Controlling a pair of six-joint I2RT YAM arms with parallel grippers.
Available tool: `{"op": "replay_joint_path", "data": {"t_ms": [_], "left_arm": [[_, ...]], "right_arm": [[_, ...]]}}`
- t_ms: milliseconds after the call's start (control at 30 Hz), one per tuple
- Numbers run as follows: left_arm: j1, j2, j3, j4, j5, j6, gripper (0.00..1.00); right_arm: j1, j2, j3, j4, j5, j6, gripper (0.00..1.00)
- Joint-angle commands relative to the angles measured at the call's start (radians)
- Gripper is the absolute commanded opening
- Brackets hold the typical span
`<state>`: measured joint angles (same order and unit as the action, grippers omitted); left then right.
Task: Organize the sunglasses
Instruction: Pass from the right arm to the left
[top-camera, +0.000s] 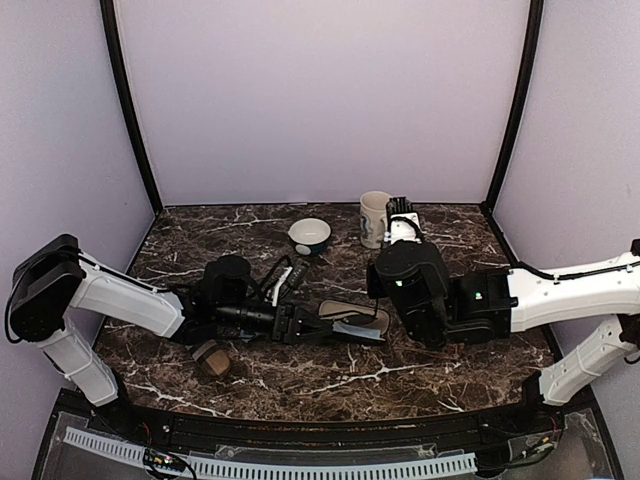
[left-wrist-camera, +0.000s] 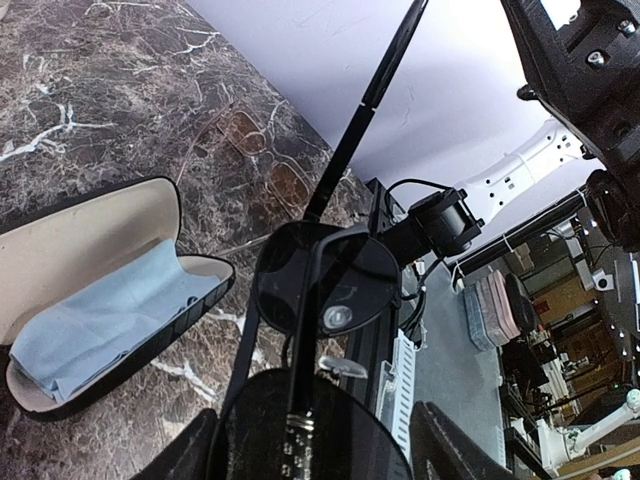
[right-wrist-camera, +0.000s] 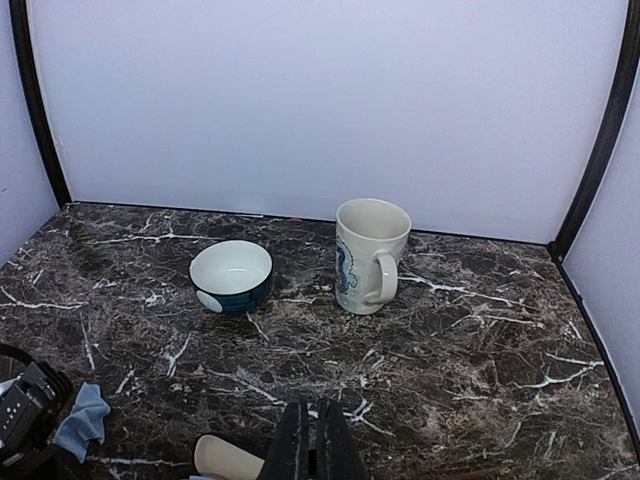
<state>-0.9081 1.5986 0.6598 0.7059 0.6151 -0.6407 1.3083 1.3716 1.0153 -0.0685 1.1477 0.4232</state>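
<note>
My left tool (left-wrist-camera: 312, 455) brackets the sunglasses (left-wrist-camera: 320, 285), a finger on each side of the near lens, just beside the open case (left-wrist-camera: 95, 250) on the marble tabletop (left-wrist-camera: 100, 100). Whether it is clamped on them I cannot tell. My right tool (right-wrist-camera: 313, 440) is pressed together.

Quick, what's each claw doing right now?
Left gripper: fingers either side of the sunglasses; a firm grip cannot be told.
Right gripper: shut, nothing seen in it.
</note>
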Motion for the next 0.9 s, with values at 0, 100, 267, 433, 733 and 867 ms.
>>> {"op": "replay_joint_path", "data": {"t_ms": [0, 100, 267, 433, 733, 867], "left_arm": [[-0.005, -0.020, 0.010, 0.001, -0.003, 0.018, 0.62], [-0.005, -0.020, 0.011, -0.001, -0.003, 0.020, 0.58], [-0.005, -0.020, 0.011, -0.004, -0.008, 0.024, 0.52], [-0.005, -0.026, 0.008, -0.005, -0.010, 0.029, 0.47], [-0.005, -0.062, -0.031, 0.035, -0.067, 0.027, 0.66], [-0.005, -0.067, -0.025, 0.023, -0.069, 0.025, 0.68]], "right_arm": [[-0.007, 0.004, 0.031, 0.012, 0.002, 0.015, 0.00], [-0.007, 0.006, 0.031, 0.009, -0.001, 0.018, 0.00], [-0.007, 0.006, 0.030, 0.003, -0.004, 0.022, 0.00], [-0.007, 0.007, 0.029, -0.005, -0.007, 0.030, 0.00], [-0.007, 0.004, 0.041, -0.065, -0.006, 0.096, 0.00], [-0.007, 0.006, 0.047, -0.095, 0.000, 0.141, 0.00]]}}
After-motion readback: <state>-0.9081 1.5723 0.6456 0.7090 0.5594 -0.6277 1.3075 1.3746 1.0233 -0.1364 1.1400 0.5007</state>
